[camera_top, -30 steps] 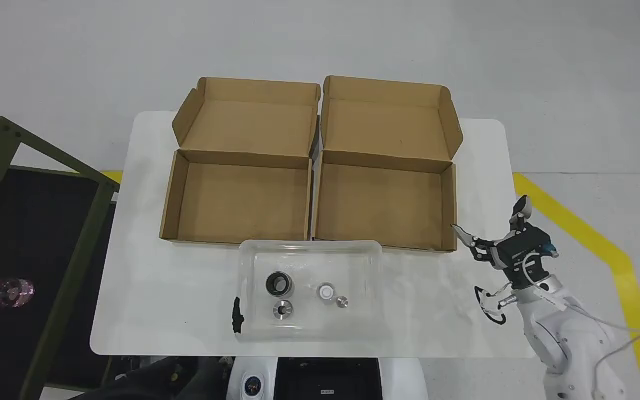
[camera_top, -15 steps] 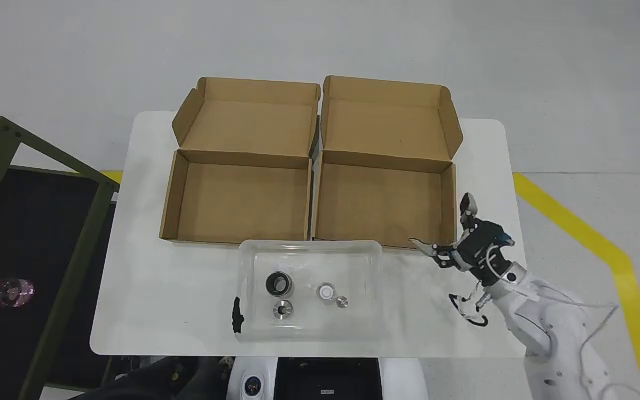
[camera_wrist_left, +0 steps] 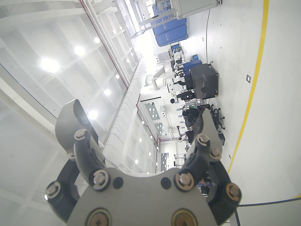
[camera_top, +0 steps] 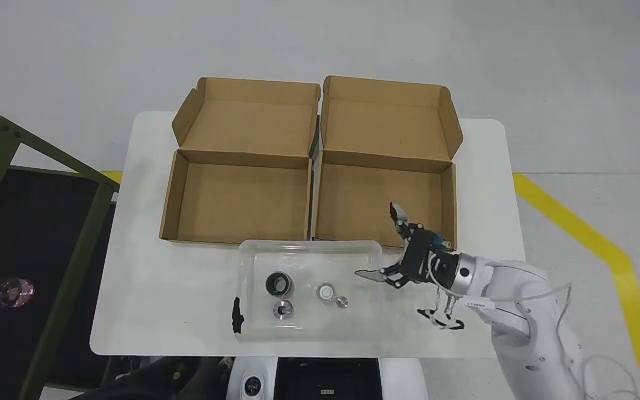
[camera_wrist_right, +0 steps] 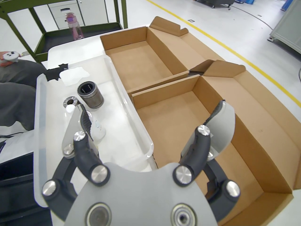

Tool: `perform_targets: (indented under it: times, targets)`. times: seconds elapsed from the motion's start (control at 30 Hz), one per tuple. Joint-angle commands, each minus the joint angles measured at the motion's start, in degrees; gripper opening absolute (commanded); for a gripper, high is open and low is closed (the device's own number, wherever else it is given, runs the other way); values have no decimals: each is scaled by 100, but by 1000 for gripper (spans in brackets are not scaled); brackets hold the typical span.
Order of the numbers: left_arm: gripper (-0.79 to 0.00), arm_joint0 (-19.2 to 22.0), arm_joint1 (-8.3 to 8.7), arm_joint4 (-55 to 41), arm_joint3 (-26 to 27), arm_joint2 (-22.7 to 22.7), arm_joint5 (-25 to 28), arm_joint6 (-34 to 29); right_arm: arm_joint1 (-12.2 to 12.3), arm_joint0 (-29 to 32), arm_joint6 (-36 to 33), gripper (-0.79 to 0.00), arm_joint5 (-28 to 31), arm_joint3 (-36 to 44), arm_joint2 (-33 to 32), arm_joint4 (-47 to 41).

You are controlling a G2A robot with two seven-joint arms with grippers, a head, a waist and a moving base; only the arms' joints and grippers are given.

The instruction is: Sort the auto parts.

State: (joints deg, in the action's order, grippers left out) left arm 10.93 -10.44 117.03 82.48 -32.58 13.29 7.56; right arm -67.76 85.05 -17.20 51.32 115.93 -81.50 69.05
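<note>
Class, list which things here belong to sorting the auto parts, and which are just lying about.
Job: clear tray; dark bearing; metal ring; small white part; small metal part; cardboard box; second cardboard box; right gripper.
Lying about: green cart; pink bottle; black scrap beside the tray.

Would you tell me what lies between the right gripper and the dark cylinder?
In the top view, a small white part and a small metal piece sit roughly between the right gripper and the dark cylinder.
</note>
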Motion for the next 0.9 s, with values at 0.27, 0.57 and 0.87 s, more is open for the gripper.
perform_targets:
  times: [0.27, 0.57, 0.87]
  targets:
    - [0, 0, 0, 0, 0, 0, 0, 0, 66, -303, -819, 0, 408, 72, 600, -159]
    - [0, 0, 0, 0, 0, 0, 0, 0, 103, -456, -1223, 0, 447, 119, 1156, -28]
    - [0, 0, 0, 0, 0, 0, 0, 0, 120, -658, -1328, 0, 409, -15, 1646, 398]
